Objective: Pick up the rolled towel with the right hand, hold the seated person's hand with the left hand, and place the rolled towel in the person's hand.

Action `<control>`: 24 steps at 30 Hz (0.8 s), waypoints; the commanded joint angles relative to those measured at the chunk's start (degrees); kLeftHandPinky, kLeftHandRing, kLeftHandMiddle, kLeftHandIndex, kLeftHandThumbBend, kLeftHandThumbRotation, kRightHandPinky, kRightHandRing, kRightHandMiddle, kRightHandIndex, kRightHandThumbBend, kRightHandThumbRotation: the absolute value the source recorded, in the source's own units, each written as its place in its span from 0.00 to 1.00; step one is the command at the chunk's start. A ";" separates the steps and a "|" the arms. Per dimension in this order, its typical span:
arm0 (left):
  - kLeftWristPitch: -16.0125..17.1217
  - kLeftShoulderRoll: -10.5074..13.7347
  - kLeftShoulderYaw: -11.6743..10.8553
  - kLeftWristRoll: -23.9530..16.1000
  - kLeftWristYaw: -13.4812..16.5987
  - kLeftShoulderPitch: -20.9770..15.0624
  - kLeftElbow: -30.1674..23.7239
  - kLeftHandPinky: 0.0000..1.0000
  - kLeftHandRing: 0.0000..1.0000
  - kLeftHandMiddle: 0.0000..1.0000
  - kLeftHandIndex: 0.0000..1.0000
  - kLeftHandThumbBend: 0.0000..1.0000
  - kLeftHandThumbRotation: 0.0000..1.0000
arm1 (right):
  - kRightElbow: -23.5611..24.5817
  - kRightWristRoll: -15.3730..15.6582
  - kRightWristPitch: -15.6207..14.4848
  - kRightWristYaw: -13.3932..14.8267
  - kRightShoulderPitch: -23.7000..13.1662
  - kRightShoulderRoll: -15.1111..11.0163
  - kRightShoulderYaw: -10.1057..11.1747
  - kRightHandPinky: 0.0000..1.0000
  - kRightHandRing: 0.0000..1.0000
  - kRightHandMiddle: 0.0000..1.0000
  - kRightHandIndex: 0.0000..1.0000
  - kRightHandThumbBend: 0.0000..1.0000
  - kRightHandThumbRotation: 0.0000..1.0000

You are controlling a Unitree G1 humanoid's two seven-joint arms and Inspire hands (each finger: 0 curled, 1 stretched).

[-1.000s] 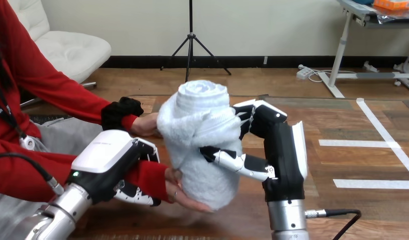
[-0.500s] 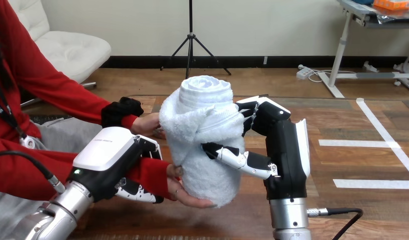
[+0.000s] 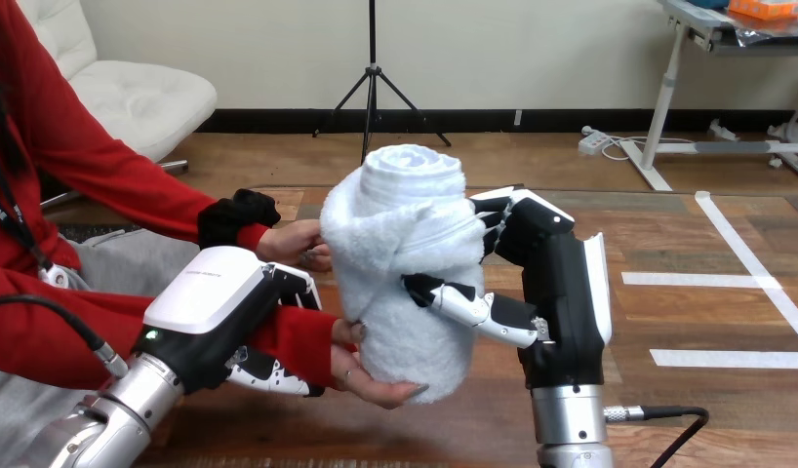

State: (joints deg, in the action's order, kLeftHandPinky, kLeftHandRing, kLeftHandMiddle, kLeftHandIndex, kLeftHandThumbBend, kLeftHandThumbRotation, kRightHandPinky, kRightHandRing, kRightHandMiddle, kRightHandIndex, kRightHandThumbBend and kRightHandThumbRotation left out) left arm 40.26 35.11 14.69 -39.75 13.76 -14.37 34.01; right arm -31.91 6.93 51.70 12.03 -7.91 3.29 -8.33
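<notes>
hidden: the rolled towel (image 3: 405, 263) covers most of the person's upturned hand (image 3: 371, 385) beneath it, and the person's second hand (image 3: 296, 244) sits partly behind the roll. count: one towel, two robot hands, two hands of the person. towel: white, fluffy, an upright cylinder with a spiral top and a loose flap in front, its base on the upturned hand. right hand (image 3: 556, 292): thumb and fingers wrapped round the towel. left hand (image 3: 215, 307): fingers curled under and round the person's red-sleeved wrist (image 3: 298, 341).

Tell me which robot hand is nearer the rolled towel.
Right. The right hand grips the rolled towel; the left hand is curled round the person's wrist, left of the towel.
</notes>
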 commanded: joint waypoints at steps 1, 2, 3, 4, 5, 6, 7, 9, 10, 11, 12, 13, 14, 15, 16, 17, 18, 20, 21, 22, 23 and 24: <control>1.56 -1.34 -1.21 2.18 1.25 -4.33 -2.26 0.40 0.43 0.47 0.49 0.86 0.25 | -0.38 -0.70 1.39 -0.89 -2.96 2.28 0.35 0.25 0.31 0.42 0.46 0.83 0.00; 1.55 -1.34 -1.24 2.23 1.18 -4.23 -2.37 0.41 0.44 0.48 0.49 0.86 0.26 | -0.48 -0.76 1.42 -0.95 -2.97 2.29 0.41 0.26 0.32 0.43 0.46 0.83 0.00; 1.68 -1.40 -1.32 2.45 1.17 -4.04 -2.49 0.41 0.44 0.48 0.50 0.86 0.26 | -0.89 -0.69 1.71 -0.91 -3.06 2.26 0.52 0.26 0.32 0.43 0.46 0.84 0.00; 1.78 -1.45 -1.37 2.60 1.17 -3.93 -2.53 0.42 0.46 0.50 0.52 0.87 0.28 | -1.17 -0.64 1.92 -0.90 -3.13 2.23 0.61 0.27 0.34 0.44 0.47 0.85 0.00; 1.85 -1.48 -1.39 2.71 1.18 -3.86 -2.56 0.43 0.46 0.50 0.52 0.88 0.28 | -1.37 -0.60 2.08 -0.90 -3.18 2.22 0.68 0.28 0.34 0.44 0.47 0.85 0.00; 1.99 -1.53 -1.44 2.89 1.20 -3.73 -2.61 0.43 0.47 0.51 0.53 0.88 0.28 | -1.66 -0.48 2.28 -0.81 -3.24 2.21 0.77 0.28 0.35 0.44 0.47 0.85 0.00; 2.06 -1.56 -1.47 3.00 1.21 -3.66 -2.65 0.44 0.47 0.52 0.54 0.88 0.29 | -1.82 -0.40 2.40 -0.76 -3.28 2.20 0.83 0.29 0.35 0.45 0.48 0.86 0.00; 2.24 -1.57 -1.52 3.27 1.24 -3.36 -2.84 0.45 0.48 0.53 0.55 0.89 0.29 | -2.36 0.06 2.83 -0.38 -3.36 2.17 1.03 0.30 0.36 0.45 0.48 0.86 0.01; 2.32 -1.56 -1.55 3.38 1.26 -3.18 -2.95 0.46 0.49 0.54 0.56 0.89 0.30 | -2.64 0.35 3.07 -0.14 -3.39 2.16 1.15 0.32 0.38 0.46 0.49 0.87 0.02; 2.37 -1.56 -1.56 3.46 1.27 -3.06 -3.04 0.47 0.50 0.55 0.57 0.90 0.30 | -2.85 0.55 3.26 0.02 -3.42 2.15 1.24 0.33 0.38 0.46 0.49 0.87 0.03; 2.33 -1.56 -1.62 3.64 1.14 -2.77 -3.33 0.47 0.51 0.56 0.58 0.90 0.30 | -3.32 0.70 3.70 0.17 -3.51 2.12 1.36 0.34 0.39 0.47 0.49 0.87 0.04; 2.28 -1.57 -1.66 3.75 1.04 -2.60 -3.51 0.49 0.53 0.58 0.61 0.90 0.31 | -3.65 0.75 4.02 0.22 -3.59 2.11 1.45 0.36 0.41 0.48 0.50 0.88 0.05; 2.24 -1.57 -1.68 3.83 0.97 -2.48 -3.64 0.50 0.53 0.59 0.62 0.90 0.32 | -3.94 0.80 4.29 0.27 -3.66 2.11 1.52 0.37 0.42 0.48 0.51 0.88 0.06; 2.21 -1.59 -1.75 4.14 0.71 -2.19 -3.95 0.50 0.54 0.59 0.63 0.91 0.32 | -4.37 0.78 4.63 0.23 -3.75 2.03 1.60 0.38 0.42 0.48 0.51 0.88 0.06; 2.18 -1.61 -1.80 4.34 0.54 -2.01 -4.14 0.51 0.55 0.61 0.64 0.91 0.33 | -4.66 0.77 4.86 0.18 -3.82 1.98 1.66 0.39 0.43 0.49 0.51 0.89 0.07; 2.15 -1.62 -1.82 4.49 0.43 -1.88 -4.28 0.52 0.56 0.62 0.66 0.91 0.33 | -4.90 0.76 5.06 0.15 -3.88 1.95 1.72 0.40 0.44 0.50 0.52 0.89 0.08; 2.07 -1.59 -1.87 4.52 0.46 -1.57 -4.66 0.53 0.57 0.62 0.66 0.91 0.33 | -5.14 0.73 5.18 0.08 -3.87 1.87 1.78 0.41 0.45 0.50 0.52 0.89 0.08; 1.93 -1.55 -1.89 4.51 0.54 -1.23 -5.11 0.54 0.59 0.64 0.69 0.91 0.35 | -5.47 0.71 5.39 -0.01 -3.90 1.79 1.89 0.43 0.46 0.51 0.53 0.89 0.10; 1.81 -1.52 -1.97 4.65 0.43 -0.84 -5.64 0.55 0.59 0.65 0.70 0.91 0.35 | -5.66 0.65 5.42 -0.04 -3.88 1.76 1.97 0.44 0.47 0.52 0.54 0.89 0.11; 1.71 -1.50 -2.02 4.77 0.33 -0.59 -5.99 0.56 0.61 0.67 0.72 0.92 0.36 | -5.81 0.60 5.47 -0.07 -3.88 1.75 2.05 0.45 0.48 0.53 0.54 0.90 0.13; 1.63 -1.50 -2.05 4.85 0.24 -0.41 -6.25 0.57 0.62 0.68 0.73 0.92 0.36 | -5.94 0.57 5.52 -0.10 -3.90 1.74 2.12 0.45 0.48 0.53 0.55 0.90 0.14; 1.65 -1.48 -2.10 4.97 0.24 -0.13 -6.53 0.58 0.62 0.68 0.74 0.92 0.36 | -6.05 0.82 5.53 0.08 -3.87 1.64 2.26 0.45 0.49 0.53 0.55 0.90 0.15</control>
State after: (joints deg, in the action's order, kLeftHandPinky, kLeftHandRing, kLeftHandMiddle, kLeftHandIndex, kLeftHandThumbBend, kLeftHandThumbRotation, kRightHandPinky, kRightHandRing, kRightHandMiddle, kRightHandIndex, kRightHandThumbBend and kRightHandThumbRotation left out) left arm 41.20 34.94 14.49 -37.01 13.50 -12.93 32.51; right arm -36.84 6.80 56.06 12.46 -8.34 3.29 -6.15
